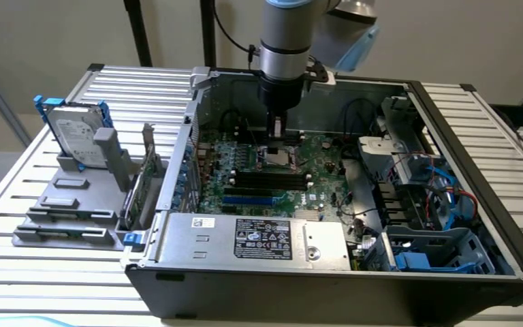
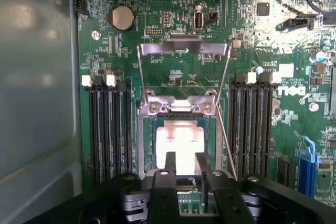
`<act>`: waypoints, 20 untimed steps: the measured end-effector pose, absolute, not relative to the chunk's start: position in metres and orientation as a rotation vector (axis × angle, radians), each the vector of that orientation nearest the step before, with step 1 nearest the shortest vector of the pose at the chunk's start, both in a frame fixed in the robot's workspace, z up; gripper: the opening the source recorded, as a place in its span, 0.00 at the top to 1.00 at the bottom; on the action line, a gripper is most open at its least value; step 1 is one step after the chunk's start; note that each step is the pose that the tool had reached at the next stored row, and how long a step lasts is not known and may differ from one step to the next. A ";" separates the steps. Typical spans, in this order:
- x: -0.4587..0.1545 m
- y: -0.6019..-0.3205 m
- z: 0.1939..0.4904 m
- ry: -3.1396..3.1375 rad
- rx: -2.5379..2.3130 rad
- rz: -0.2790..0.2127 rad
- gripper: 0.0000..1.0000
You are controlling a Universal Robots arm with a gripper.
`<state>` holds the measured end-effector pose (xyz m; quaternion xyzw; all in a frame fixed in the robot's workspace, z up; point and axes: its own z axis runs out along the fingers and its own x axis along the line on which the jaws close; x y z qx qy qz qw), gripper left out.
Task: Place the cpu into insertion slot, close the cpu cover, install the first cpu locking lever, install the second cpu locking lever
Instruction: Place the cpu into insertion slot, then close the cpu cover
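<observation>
Cpu (image 2: 178,140) seemingly seated in the insertion slot (image 2: 143,145), the gripper (image 1: 278,135) at its twelve o'clock in the exterior view, fingers narrowly parted and empty, and the raised cpu cover (image 2: 157,49) wants a gentle swing shut.

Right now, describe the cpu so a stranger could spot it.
Inside the computer case lies the green motherboard. Between two banks of long black memory slots sits the insertion slot. The cpu is the square inside it, pale silvery where its neighbours are dark.
</observation>
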<state>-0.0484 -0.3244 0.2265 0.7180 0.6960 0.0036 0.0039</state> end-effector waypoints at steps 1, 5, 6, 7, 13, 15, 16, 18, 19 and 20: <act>-0.052 -0.326 0.227 2.181 2.249 0.013 0.76; -0.067 -0.330 0.229 2.178 2.247 0.018 0.89; -0.071 -0.331 0.230 2.178 2.246 0.020 0.89; -0.075 -0.332 0.230 2.177 2.246 0.021 0.89; -0.078 -0.332 0.230 2.176 2.245 0.023 0.89; -0.078 -0.332 0.230 2.176 2.245 0.023 0.89; -0.078 -0.332 0.230 2.176 2.245 0.023 0.89; -0.078 -0.332 0.231 2.176 2.245 0.023 0.89; -0.078 -0.332 0.231 2.176 2.245 0.023 0.89; -0.078 -0.332 0.231 2.176 2.245 0.023 0.89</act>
